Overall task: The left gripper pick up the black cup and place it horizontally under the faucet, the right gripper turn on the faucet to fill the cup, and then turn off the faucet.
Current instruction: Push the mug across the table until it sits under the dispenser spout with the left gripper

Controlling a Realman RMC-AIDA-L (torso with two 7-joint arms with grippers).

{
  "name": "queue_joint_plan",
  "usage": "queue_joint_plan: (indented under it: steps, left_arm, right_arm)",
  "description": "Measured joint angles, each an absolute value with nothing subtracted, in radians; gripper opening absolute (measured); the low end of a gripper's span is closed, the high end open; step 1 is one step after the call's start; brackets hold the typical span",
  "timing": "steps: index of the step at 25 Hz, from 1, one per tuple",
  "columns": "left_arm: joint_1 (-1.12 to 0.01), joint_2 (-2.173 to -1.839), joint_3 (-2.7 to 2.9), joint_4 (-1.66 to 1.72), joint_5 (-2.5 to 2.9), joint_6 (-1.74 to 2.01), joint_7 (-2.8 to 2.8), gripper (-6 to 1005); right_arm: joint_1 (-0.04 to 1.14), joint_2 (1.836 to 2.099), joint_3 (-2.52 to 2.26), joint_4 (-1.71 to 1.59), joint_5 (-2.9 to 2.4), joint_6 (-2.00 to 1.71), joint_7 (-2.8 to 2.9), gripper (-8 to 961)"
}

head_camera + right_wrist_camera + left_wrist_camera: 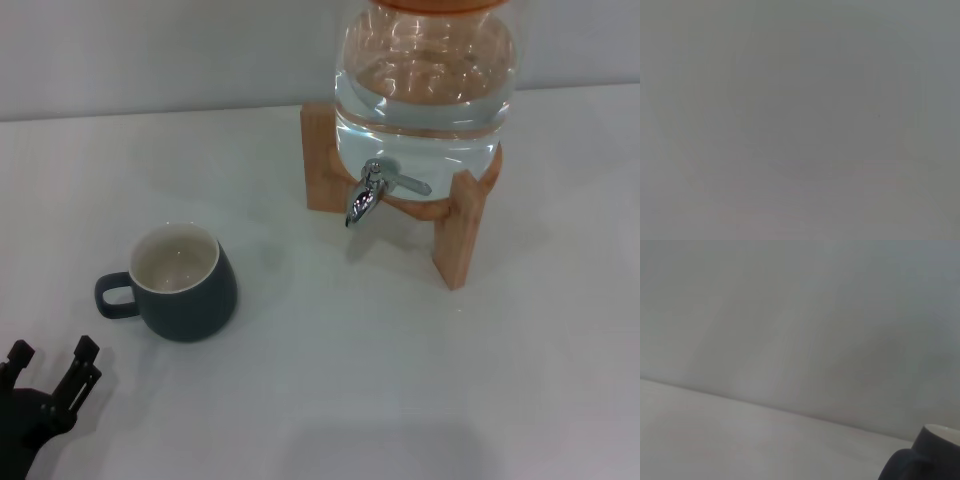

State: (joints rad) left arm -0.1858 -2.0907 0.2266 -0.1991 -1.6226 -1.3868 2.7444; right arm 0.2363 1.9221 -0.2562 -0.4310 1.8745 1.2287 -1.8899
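Black left gripper (50,362) (blocky, square-tipped fingers (86,350))

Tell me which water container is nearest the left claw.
The black cup, upright beside the left claw; the glass water jar stands farther back on its wooden stand.

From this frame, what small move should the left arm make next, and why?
Probably advance the left claw toward the loop handle of the small dark charcoal-teal mug. The claw sits open at the near left table corner, apart from the mug, which stands upright and away from the chrome tap on the clear glass water jar. The right claw is not in view.
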Motion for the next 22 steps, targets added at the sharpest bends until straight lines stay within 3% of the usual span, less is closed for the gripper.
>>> queue_joint_plan:
  steps: [22]
  left_arm:
    - [-0.250,-2.088,0.222,-0.177,-1.628,-1.391,2.741,878]
  right_arm:
    - [0.239,1.929,-0.256,-0.431,1.874,1.230,-1.890,841]
